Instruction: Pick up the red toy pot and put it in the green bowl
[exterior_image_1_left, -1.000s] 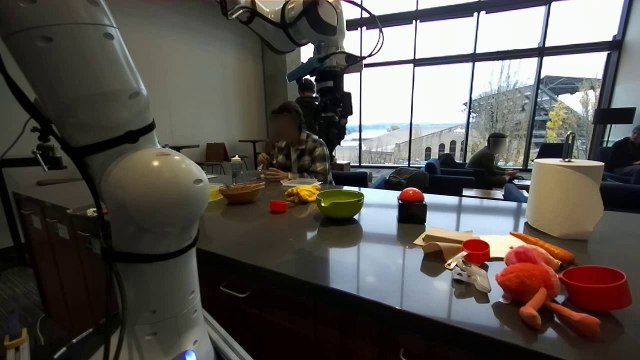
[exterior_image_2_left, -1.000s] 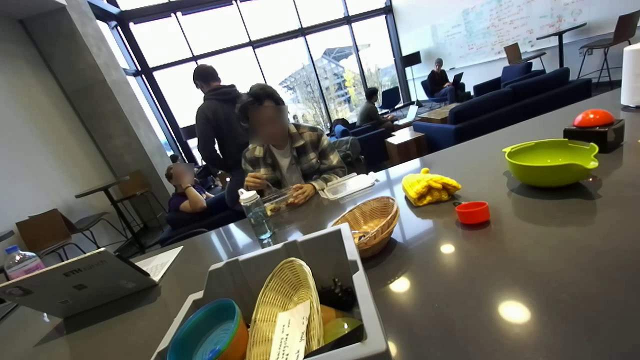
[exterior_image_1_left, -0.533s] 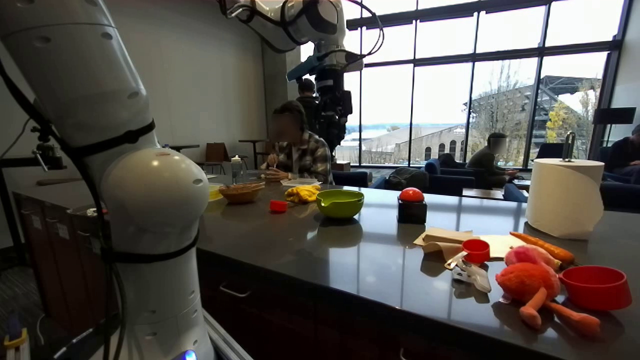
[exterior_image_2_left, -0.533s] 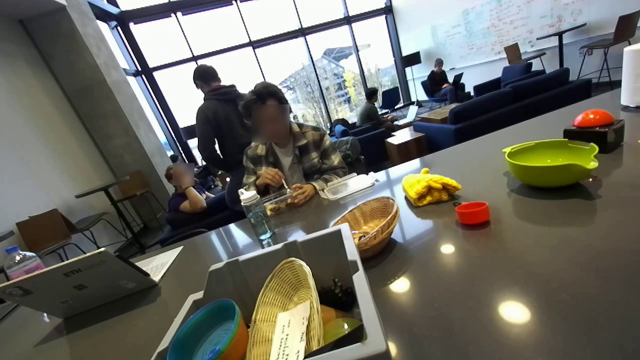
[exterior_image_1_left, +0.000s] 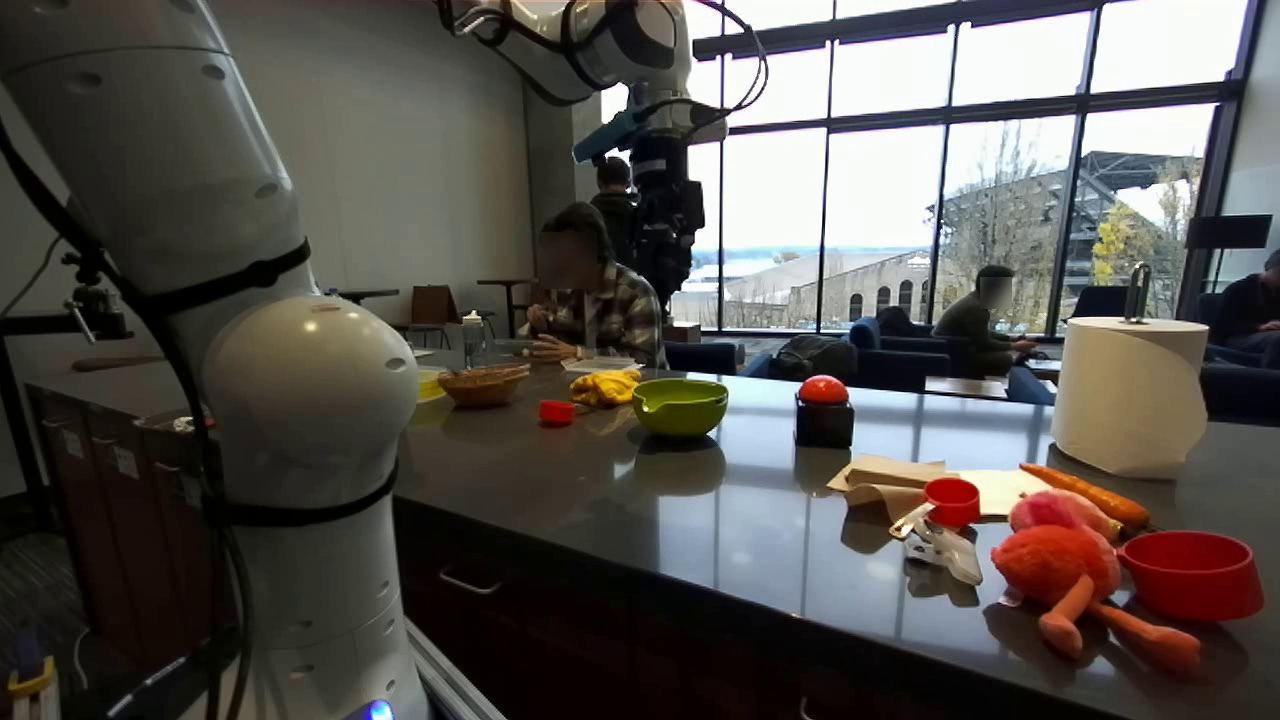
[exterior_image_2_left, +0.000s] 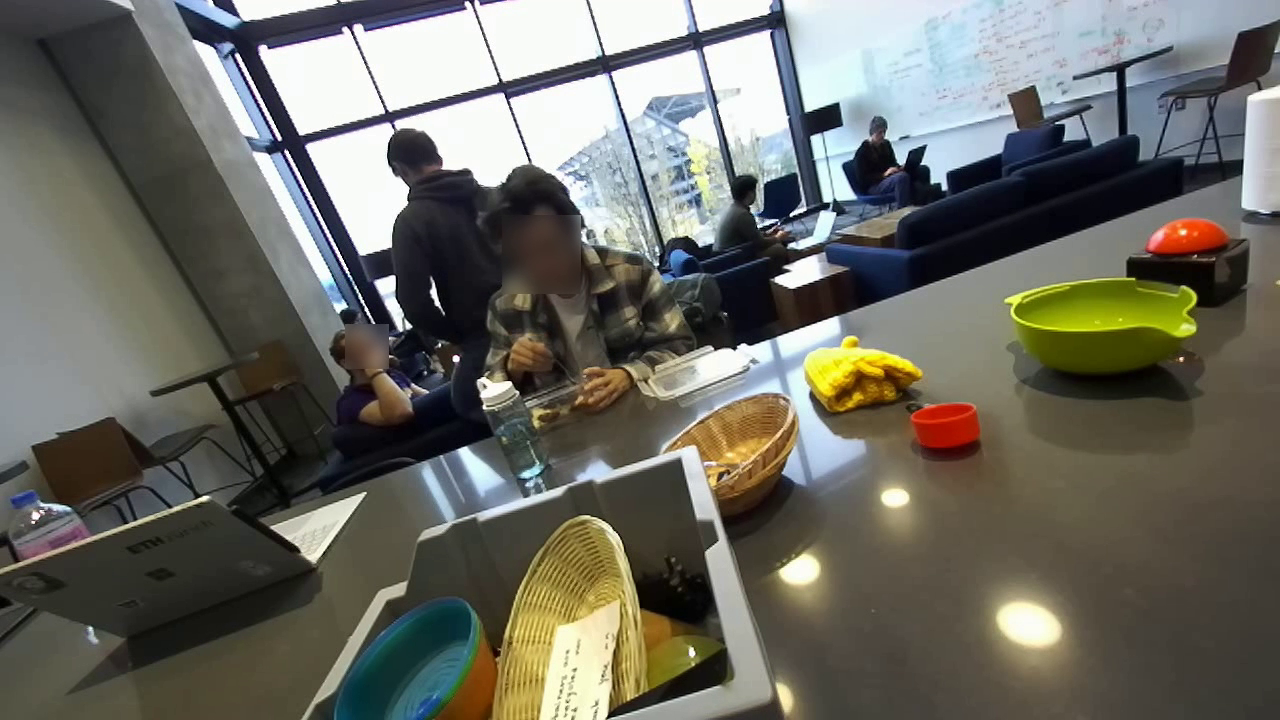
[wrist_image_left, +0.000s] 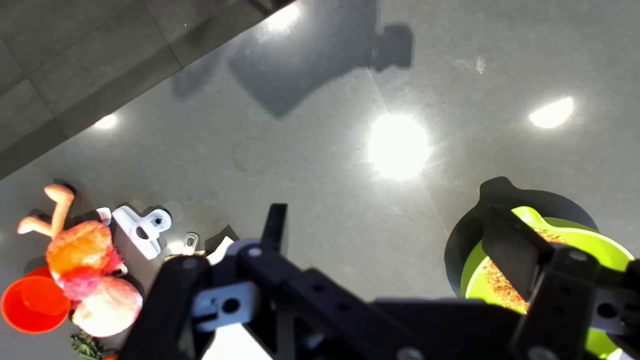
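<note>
The bench (exterior_image_1_left: 600, 500) is smooth and glossy, like polished stone. Toward its far edge, the cloth (exterior_image_2_left: 862, 377) looks knitted and rough, and the brown basket (exterior_image_2_left: 762, 468) is woven, also rough. The green bowl (exterior_image_2_left: 1100, 345) and the red pot (exterior_image_2_left: 945, 427) look like smooth, shiny plastic. Toward the near edge, in an exterior view, the toy (exterior_image_1_left: 1060, 565) is of furry fabric. The clip (exterior_image_1_left: 945, 552) looks smooth, but metal or plastic, this I cannot tell. The roll (exterior_image_1_left: 1128, 400) is matt paper.

in an exterior view the laptop lid (exterior_image_2_left: 190, 580) reads "eth zürich". the handwritten note (exterior_image_2_left: 582, 660) is partly legible: "recycled". writing on the whiteboard (exterior_image_2_left: 1000, 65) blurs.
</note>
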